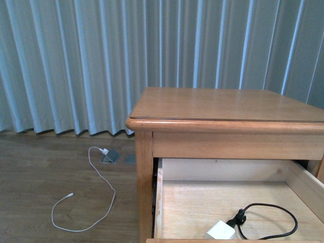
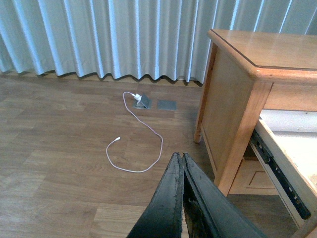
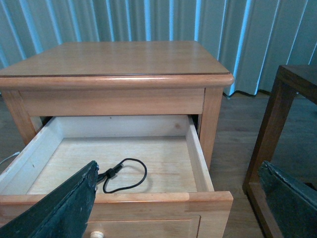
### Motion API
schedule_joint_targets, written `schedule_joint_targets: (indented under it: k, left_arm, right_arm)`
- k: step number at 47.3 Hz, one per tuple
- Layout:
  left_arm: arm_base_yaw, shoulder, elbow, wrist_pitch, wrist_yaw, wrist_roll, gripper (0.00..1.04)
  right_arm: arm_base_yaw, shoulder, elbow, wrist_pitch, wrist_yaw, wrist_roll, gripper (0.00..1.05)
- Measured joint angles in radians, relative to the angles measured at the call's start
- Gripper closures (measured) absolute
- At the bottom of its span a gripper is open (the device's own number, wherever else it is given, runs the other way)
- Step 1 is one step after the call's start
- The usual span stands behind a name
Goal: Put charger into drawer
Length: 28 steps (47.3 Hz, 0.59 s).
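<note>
Lifting straight away is seeming safest: the charger point(image 1: 220, 230) is lying in the open drawer point(image 1: 158, 198) near its front, the right gripper point(image 3: 178, 168) is gaping empty, the left gripper point(image 2: 179, 156) is hanging closed.

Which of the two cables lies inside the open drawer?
The thick black looped cable on the small white adapter block; the thin white cable lies on the floor.

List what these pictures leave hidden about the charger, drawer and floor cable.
- The charger: in the right wrist view its white block is hidden behind a finger of the right gripper; only its cable shows there.
- The drawer: its front and knob are cut off by the front view's bottom edge.
- The thin white cable: its free connector is too small in the front view to identify.
</note>
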Motion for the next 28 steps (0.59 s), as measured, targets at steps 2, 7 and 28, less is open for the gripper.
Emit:
schedule_joint_targets:
  k: [2,7,28]
  left_arm:
    - [0.001,-0.013,-0.006,-0.006,0.008,0.001,1.01]
    - [0.001,-0.040,-0.019,-0.023,0.009,0.001,1.01]
    - [0.002,-0.265,-0.066,-0.217,0.011,0.001,1.01]
  right_arm:
    - [0.000,0.000,0.000,0.000,0.000,0.000,0.08]
    - [0.000,0.000,0.000,0.000,0.000,0.000,0.08]
    - [0.000,0.000,-0.001,0.000,0.000,0.000,0.08]
